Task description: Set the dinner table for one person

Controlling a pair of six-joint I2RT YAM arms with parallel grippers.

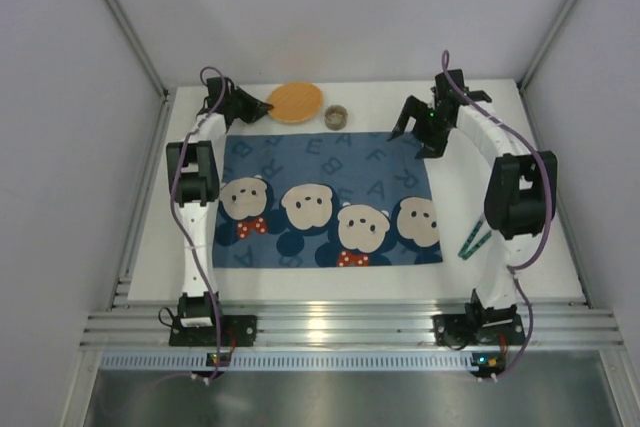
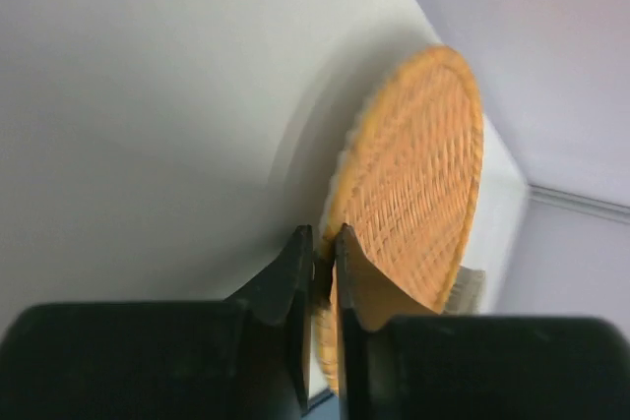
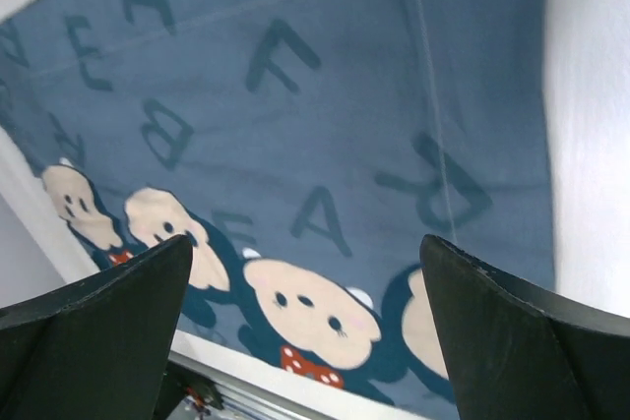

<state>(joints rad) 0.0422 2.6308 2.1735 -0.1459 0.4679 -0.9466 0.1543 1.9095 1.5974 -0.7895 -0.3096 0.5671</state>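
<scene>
Two grippers: left gripper pinches rim of woven orange disc, upper centre overhead; we judge, for carrying onto bear-print mat. Right gripper spread above mat.

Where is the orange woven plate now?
Top view: plate at the far edge of the table, left of the small cup, rim in the left gripper.

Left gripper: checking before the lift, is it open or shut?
Shut. The left gripper has its fingers pinching the orange woven disc at its rim.
</scene>
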